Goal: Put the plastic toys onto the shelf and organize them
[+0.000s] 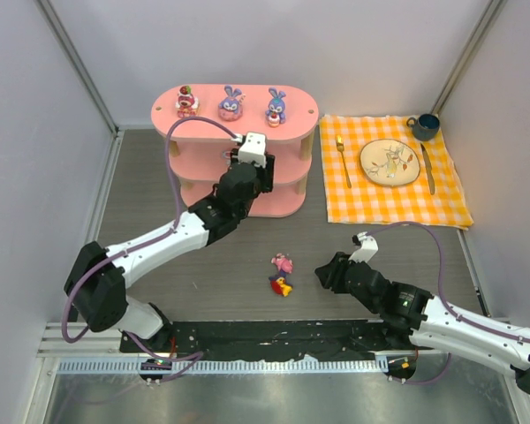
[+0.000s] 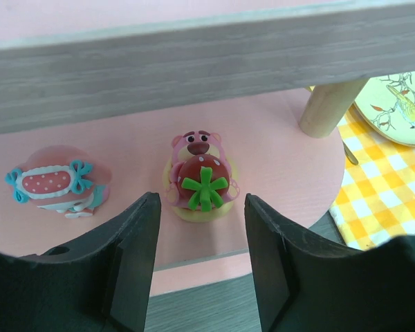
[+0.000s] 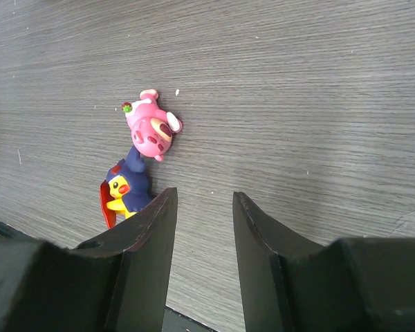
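Above: three toys (image 1: 230, 104) are standing on the shelf's (image 1: 303, 113) top board. Left wrist: a bear (image 2: 198, 176) and a round toy (image 2: 57, 183) are resting on a lower board, left jaws held apart, empty. Right wrist: two toys (image 3: 151, 133) are lying on the desk (image 3: 318, 104), right jaws apart.

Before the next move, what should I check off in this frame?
1. Left tool open, jaws off the bear: ok.
2. Bear upright on the shelf's middle tier: ok.
3. Right tool open and empty: ok.
4. All toys shelved: not ok; pink toy and blue toy lie on the table.
5. Those two apart for a clean pick: not ok, they touch.
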Tool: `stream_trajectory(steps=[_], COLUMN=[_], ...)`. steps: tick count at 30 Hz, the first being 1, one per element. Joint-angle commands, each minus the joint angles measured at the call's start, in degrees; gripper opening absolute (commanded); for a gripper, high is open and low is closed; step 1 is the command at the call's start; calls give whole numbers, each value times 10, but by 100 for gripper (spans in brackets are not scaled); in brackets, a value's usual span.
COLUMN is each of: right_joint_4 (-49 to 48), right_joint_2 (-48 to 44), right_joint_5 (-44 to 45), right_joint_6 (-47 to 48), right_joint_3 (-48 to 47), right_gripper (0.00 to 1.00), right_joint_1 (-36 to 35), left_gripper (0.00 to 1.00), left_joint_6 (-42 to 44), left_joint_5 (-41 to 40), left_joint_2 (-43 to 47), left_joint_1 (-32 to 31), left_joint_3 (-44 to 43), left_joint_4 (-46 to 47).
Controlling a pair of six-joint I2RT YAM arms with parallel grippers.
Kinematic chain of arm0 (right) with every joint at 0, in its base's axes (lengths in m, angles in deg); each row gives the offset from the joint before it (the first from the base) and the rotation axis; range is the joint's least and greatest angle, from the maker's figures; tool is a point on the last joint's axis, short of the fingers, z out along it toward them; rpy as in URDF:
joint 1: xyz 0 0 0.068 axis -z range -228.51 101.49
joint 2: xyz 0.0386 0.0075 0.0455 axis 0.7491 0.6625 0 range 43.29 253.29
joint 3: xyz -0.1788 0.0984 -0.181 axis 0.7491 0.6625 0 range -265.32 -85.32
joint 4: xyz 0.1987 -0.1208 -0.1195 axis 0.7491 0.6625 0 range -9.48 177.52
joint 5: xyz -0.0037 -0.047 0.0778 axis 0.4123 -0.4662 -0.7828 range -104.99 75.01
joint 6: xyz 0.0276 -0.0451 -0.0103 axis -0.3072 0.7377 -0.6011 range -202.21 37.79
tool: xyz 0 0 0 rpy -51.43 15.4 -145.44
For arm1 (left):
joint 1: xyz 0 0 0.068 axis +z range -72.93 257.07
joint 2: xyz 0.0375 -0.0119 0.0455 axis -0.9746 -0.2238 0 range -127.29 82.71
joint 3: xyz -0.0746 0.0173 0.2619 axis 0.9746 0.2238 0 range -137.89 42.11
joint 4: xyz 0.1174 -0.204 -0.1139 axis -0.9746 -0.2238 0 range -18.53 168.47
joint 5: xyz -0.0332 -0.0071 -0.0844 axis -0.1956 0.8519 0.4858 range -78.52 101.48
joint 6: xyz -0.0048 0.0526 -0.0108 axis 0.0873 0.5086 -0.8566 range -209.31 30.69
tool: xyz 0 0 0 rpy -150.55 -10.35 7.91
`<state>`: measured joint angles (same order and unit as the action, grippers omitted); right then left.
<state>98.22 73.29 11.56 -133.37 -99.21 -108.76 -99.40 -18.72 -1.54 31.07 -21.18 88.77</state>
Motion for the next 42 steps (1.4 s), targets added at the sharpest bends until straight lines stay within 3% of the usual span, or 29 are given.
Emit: stream_trajectory(steps=[1,8,16,24,32,36,42], right_joint_4=[1,26,30,-134,-221,-251,-295], right_joint_2=[-2,-6,2,81,234,255,267], right_joint_5=[19,39,16,-126,-175,-161,-166], right_joint_6=[5,27,30,42,62,52,42], right_joint_3=[-24,-47,-57,-15,-45,-35,-18], right_gripper=[43,44,45,45,44,43,43], right_joint_1=[1,2,2,2,3,3,3], left_gripper=[57,56,57,58,61,62,62], left_joint_6=[-3,-31,-77,-220,-359,-375,-378], left_joint_5=[10,13,1,0,-2,-25,-24], left_joint_2=[43,129,252,363,370,361,346], left_joint_1=[4,3,-14,-47,-130,-167,-168], left_joint_3=[13,65,135,288,386,393,396], left_joint_4=[45,53,-5,-81,-87,-86,-70])
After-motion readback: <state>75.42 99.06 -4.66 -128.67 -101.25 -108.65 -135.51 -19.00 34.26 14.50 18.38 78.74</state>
